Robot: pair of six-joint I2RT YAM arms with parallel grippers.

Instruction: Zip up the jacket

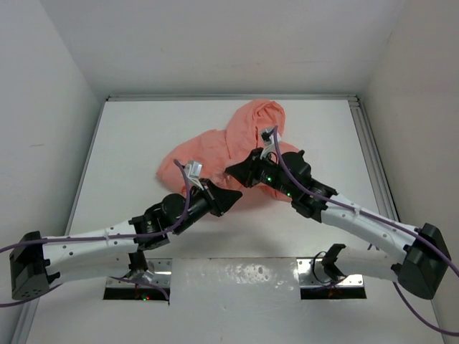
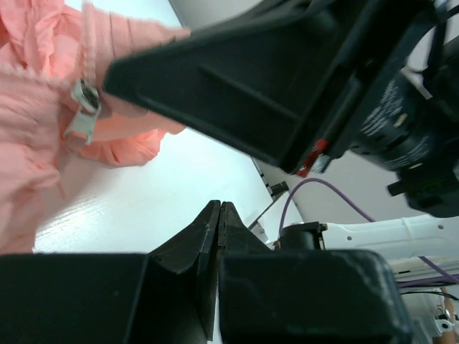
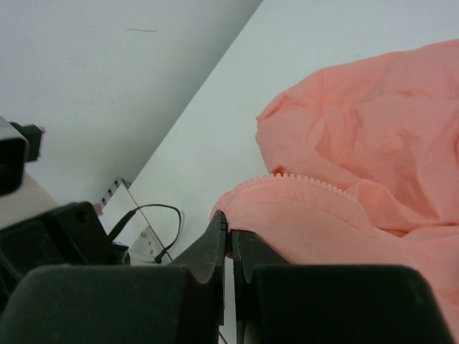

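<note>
step: we're at lining up the zip ends, nothing zipped | jacket [image 1: 215,147] bunched upper-middle on the worktop [image 1: 143,136] | left pincer [image 1: 233,197] together, empty | right pincer [image 1: 231,170] together, looks nipped on the zip edge | next: we reckon left needs the slider [image 2: 84,107] side

I see a white table [image 1: 136,143] filling the middle of the top view, boxed in by plain pale walls. The back wall [image 1: 229,43] runs across the top of the frame, while the left wall [image 1: 43,115] and right wall [image 1: 423,100] slant down either side. A metal rail [image 1: 367,154] follows the table's right edge. The light is soft and even, apart from a glare patch [image 1: 237,274] at bottom centre. In the right wrist view, the wall at upper left carries a small dark mark [image 3: 142,30].
</note>
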